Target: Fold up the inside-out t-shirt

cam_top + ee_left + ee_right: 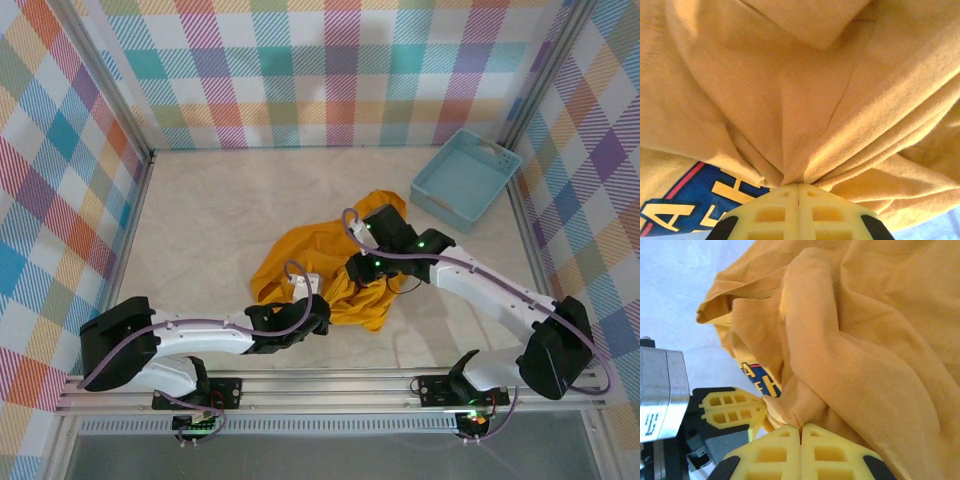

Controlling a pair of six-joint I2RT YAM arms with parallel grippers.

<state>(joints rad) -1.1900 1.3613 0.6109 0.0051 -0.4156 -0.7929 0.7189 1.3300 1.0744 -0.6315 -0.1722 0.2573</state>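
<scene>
The inside-out t-shirt (300, 255) lies crumpled in a mustard-orange heap at the middle of the table. My left gripper (320, 308) is at the heap's near edge, shut on a gathered pinch of the cloth (790, 100), with the folds fanning out from the closed tips (798, 185). Yellow lettering (695, 200) on dark blue shows on a face beside it. My right gripper (362, 272) is on the heap's right side, shut on a fold of the shirt (880, 340) at its tips (801, 426). The left gripper's yellow fingers (732, 407) sit close beside it.
A light blue basket (465, 178) stands at the back right, near the plaid wall. Bare table (210, 220) stretches left of and behind the shirt. The metal frame rail (330, 385) runs along the near edge.
</scene>
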